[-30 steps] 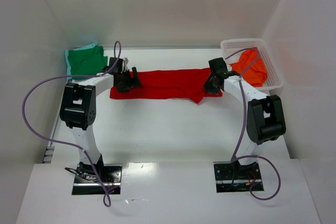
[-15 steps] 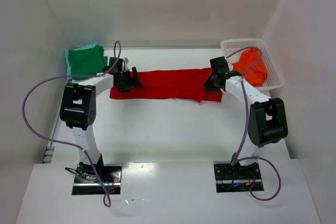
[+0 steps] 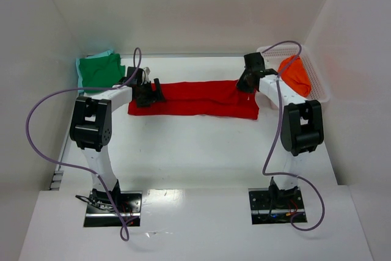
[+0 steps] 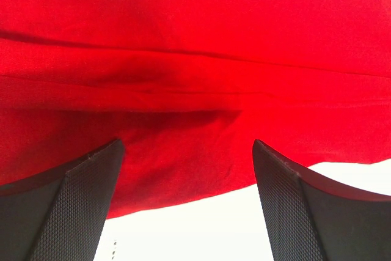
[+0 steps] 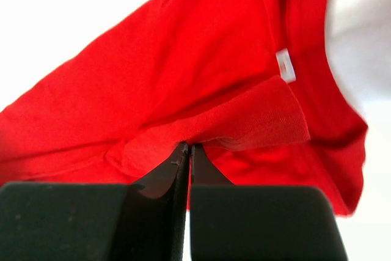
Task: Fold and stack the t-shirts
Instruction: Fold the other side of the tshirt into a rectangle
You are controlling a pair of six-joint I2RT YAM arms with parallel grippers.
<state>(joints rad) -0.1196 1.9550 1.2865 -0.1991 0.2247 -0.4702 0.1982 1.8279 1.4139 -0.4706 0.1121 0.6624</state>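
Observation:
The bright red t-shirt (image 3: pixel 195 97) lies as a long folded band across the middle of the table. My left gripper (image 3: pixel 153 93) hovers open over its left end; in the left wrist view the red cloth (image 4: pixel 195 59) fills the frame beyond my spread left gripper (image 4: pixel 186 145), nothing between the pads. My right gripper (image 3: pixel 243 87) is at the shirt's right end, shut on a pinched fold of red cloth (image 5: pixel 183 77) near the collar, as the right wrist view shows (image 5: pixel 188 146). The green t-shirt (image 3: pixel 98 70) lies at the back left. The orange t-shirt (image 3: pixel 294 76) sits in the basket.
A white lattice basket (image 3: pixel 278 49) stands at the back right corner against the wall. White walls close in the table on three sides. A white label (image 5: pixel 284 65) shows inside the red shirt's collar. Purple cables loop from both arms.
My right gripper has moved toward the back, carrying the red shirt's right end; the flap that hung toward the near side now lies squared. The left arm has not moved.

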